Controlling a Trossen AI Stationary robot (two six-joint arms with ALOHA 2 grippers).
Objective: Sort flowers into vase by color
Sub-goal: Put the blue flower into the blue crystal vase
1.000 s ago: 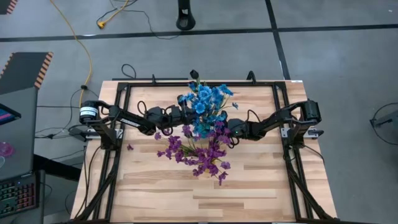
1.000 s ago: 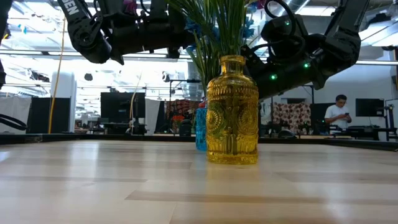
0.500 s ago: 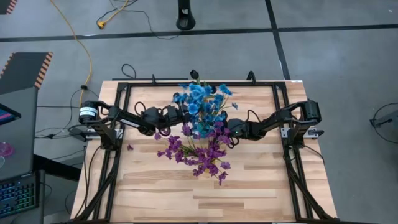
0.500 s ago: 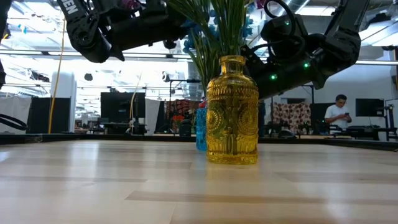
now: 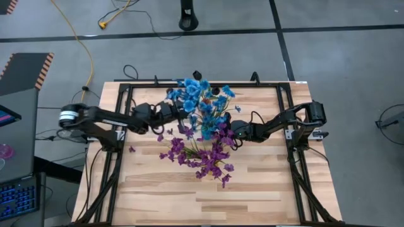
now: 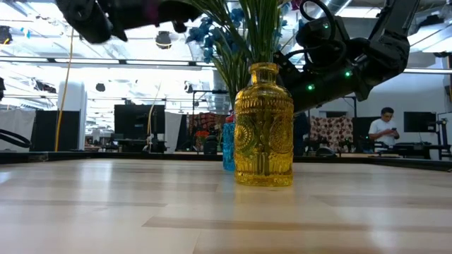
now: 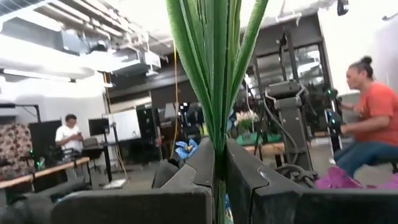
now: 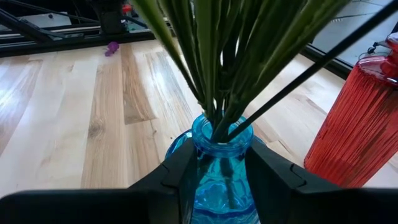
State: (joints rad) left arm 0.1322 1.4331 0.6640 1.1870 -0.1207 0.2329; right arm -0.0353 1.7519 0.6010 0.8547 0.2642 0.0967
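Note:
A bunch of bright blue flowers (image 5: 192, 94) on green stems leans toward the table's left, above the middle of the table. My left gripper (image 5: 183, 115) is shut on stems of this bunch (image 7: 217, 74). The blue vase (image 8: 222, 180) stands behind the yellow vase (image 6: 263, 127), and several green stems stand in its mouth. My right gripper (image 5: 228, 131) is around the neck of that vase. Purple flowers (image 5: 202, 156) spread toward the near side. Green stems rise from the yellow vase's mouth. My left gripper pinches a tight bundle of green stems (image 7: 217, 155) between its two fingers (image 7: 202, 165), which lie across the stems. The stems rise straight past the fingers and fan out beyond them. The lower ends are hidden by the gripper. My right gripper has the blue vase by its neck (image 8: 222, 146), one finger (image 8: 180, 168) on each side, coming level from the table's right. The vase stands upright; its foot is hidden below the fingers.
A red ribbed vase (image 8: 364, 124) stands close beside the blue one. A loose purple bloom (image 5: 131, 149) lies on the wood near the left arm. Black frame rails run along the table's left, right and far edges. People sit and stand (image 7: 373, 118) in the room beyond.
My left arm has drawn back toward the table's left edge and risen, staying shut on the stems. The blue flower heads have swung with it, toward the left and far side. My right gripper and the vases have kept still.

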